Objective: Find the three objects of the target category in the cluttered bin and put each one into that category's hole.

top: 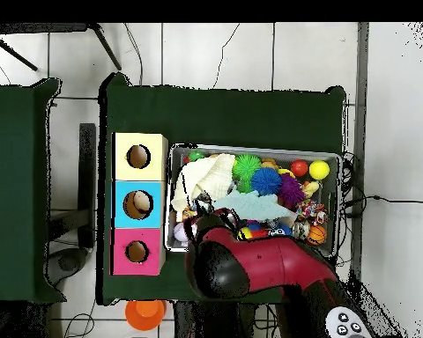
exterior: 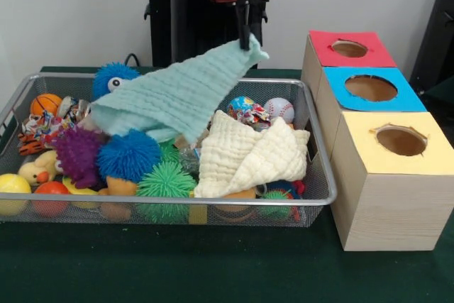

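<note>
The silver wire-mesh bin is crowded with toys, balls and cloths; it also shows in the overhead view. My gripper hangs over the bin's far side, shut on a corner of a mint green cloth. The cloth is lifted and drapes down to the left over the toys. An orange striped plush tiger and a yellow plush duck lie at the bin's left end. In the overhead view the arm covers the gripper, and the mint cloth shows beside it.
A cream cloth covers the bin's right half. Purple, blue and green puffer balls, a basketball and a baseball fill the rest. Right of the bin stand red, blue and yellow holed boxes.
</note>
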Controlling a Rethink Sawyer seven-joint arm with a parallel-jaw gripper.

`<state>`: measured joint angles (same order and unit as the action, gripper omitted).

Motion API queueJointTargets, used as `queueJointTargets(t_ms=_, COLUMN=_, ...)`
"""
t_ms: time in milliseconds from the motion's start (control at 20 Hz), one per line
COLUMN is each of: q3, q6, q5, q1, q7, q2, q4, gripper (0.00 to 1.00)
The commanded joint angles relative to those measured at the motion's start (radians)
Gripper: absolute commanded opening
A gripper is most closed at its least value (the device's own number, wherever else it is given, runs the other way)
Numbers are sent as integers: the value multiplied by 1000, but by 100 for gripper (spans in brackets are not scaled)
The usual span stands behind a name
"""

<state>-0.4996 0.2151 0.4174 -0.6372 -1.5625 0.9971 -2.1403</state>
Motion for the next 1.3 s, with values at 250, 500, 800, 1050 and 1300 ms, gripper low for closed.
queueJointTargets(t_ms=250, q3=-103, q6=-108, q5=-51, q1=12, q7=-159, q2=-20, q4=-61, gripper=0)
queueJointTargets(t_ms=500, q3=-90, q6=-106, q5=-42, q1=19, q7=-147, q2=-24, q4=-56, gripper=0)
queueJointTargets(t_ms=800, q3=-82, q6=-66, q5=-43, q1=27, q7=-126, q2=-26, q4=-47, gripper=0)
queueJointTargets(t_ms=1050, q3=-75, q6=-53, q5=-46, q1=33, q7=-122, q2=-23, q4=-37, gripper=100)
queueJointTargets(t_ms=1300, q3=-63, q6=-48, q5=-41, q1=38, q7=-118, q2=-23, q4=-27, gripper=100)
